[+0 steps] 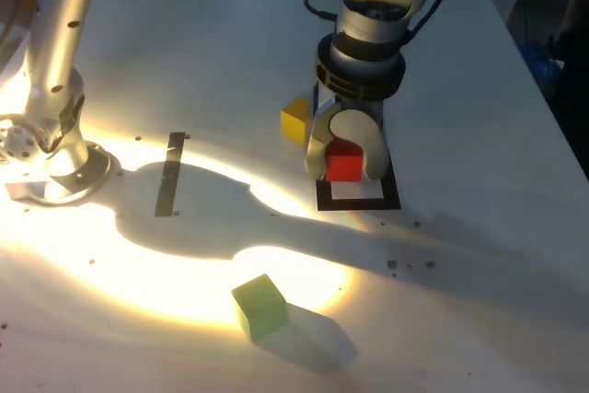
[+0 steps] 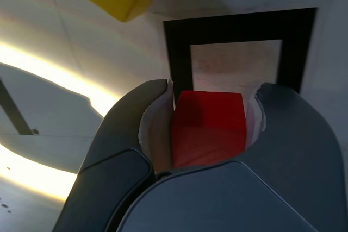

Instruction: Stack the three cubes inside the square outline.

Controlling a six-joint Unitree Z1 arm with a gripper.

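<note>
We have the red cube (image 2: 209,126) clamped between the 2 jaws of the gripper (image 1: 346,156), which are closed down to the cube's width and hold nothing else. In the exterior view the cube sits at the outline (image 1: 359,198), over its left edge, with the white centre showing on the near side; whether it touches the table (image 1: 479,135) we cannot tell. The wrist view shows the outline's white centre just beyond the cube.

The yellow cube (image 1: 295,121) rests just outside the outline, off its far corner on the exterior view's left. The green cube (image 1: 259,306) lies well apart from the outline, toward the camera. A tape strip (image 1: 171,172) lies well to the exterior view's left of the outline.

Our main worry is placement: if we let go here, the red cube may land across the black border instead of inside it, because it looks off-centre toward the left edge. Opening while it hangs above the table could make it bounce or turn. A skewed base would tilt the 2 cubes that follow. The yellow cube is also close enough to the outline that an opening jaw could nudge it.
</note>
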